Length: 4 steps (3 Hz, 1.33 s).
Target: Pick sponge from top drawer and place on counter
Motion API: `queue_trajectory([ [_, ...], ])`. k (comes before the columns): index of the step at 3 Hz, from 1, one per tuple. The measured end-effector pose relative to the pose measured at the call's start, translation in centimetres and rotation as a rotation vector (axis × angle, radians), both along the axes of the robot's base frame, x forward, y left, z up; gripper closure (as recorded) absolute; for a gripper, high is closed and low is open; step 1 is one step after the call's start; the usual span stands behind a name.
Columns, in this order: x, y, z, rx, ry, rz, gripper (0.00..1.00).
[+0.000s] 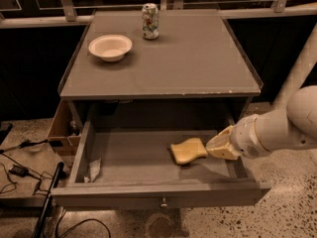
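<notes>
The top drawer (pixel 148 195) stands pulled open below the counter (pixel 198 58). The pale yellow sponge (pixel 188 150) lies flat on the drawer floor, right of the middle. My gripper (pixel 218 147) reaches in from the right over the drawer's right side, its cream fingertips just right of the sponge, close to or touching its right edge. The white arm runs off to the right.
A white bowl (pixel 110 47) and a drink can (pixel 150 21) stand on the back left of the counter. A crumpled scrap (pixel 94 169) lies in the drawer's front left corner. A brown box stands at the left. Cables (pixel 20 170) lie on the floor.
</notes>
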<state>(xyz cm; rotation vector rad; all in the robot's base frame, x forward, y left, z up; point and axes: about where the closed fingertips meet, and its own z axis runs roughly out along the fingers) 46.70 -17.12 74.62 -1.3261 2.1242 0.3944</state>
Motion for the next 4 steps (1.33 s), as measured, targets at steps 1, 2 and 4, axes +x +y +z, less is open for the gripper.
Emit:
queue_trajectory([
  [1, 0.0, 2.2, -2.0, 0.055, -0.018, 0.042, 0.81],
  [2, 0.2, 3.7, -3.2, 0.075, -0.043, 0.079, 0.58],
  [4, 0.7, 5.5, -5.3, 0.077, -0.065, 0.118, 0.30],
])
